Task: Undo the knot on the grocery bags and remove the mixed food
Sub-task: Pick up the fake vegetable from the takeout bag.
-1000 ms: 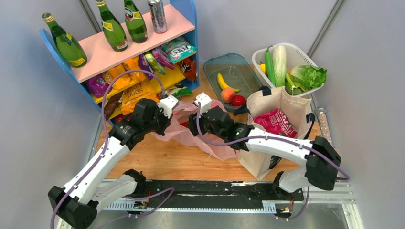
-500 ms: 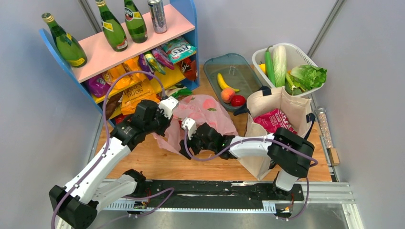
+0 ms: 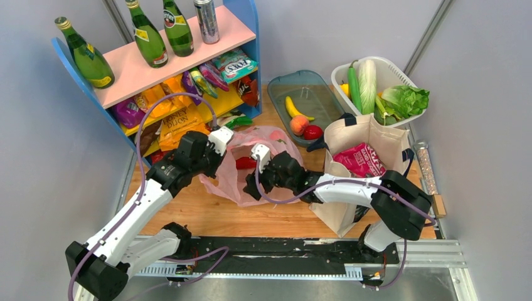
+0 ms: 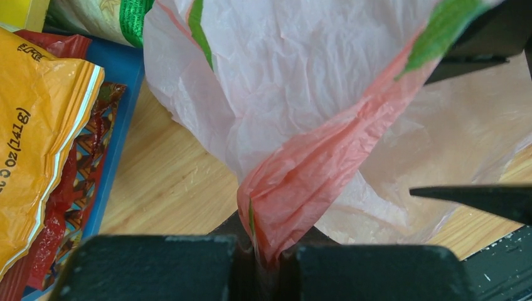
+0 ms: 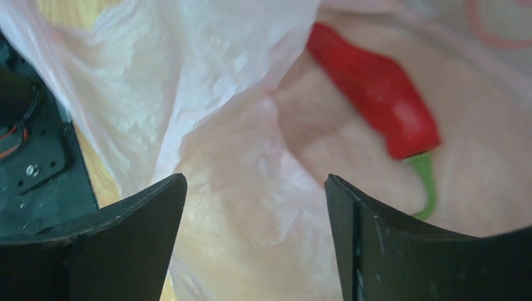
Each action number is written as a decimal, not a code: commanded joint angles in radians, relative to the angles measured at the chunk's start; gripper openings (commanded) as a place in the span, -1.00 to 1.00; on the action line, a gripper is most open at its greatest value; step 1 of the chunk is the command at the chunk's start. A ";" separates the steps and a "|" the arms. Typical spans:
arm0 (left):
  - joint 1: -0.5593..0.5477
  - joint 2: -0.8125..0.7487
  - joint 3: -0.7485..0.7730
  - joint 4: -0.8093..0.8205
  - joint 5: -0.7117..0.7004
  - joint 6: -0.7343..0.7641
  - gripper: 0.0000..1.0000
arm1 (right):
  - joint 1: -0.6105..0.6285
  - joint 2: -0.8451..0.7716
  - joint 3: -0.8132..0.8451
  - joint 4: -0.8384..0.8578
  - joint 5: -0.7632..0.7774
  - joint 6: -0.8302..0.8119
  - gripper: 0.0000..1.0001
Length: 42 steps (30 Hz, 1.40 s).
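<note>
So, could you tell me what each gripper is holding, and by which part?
The left gripper pinches the pink bag by a bunched, twisted strip; the right gripper is open, holding nothing.

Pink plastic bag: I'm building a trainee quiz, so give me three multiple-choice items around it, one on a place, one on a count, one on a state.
1. Where is the red pepper? A) inside the pink plastic bag B) in the white basket C) in the grey tray
2. How many green bottles stand on the shelf top? A) one B) three C) five
3. What is the left pincer doing? A) open over bare wood B) shut on a banana C) shut on the pink plastic bag

1 A: the right wrist view shows it lying within the bag's film.
2 B: three stand beside a can.
3 C: its jaws clamp a bunched pink strip.
</note>
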 commanded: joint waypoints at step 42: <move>0.004 0.014 -0.009 0.043 0.085 0.013 -1.00 | -0.207 0.531 0.521 -0.060 -0.221 -0.524 0.99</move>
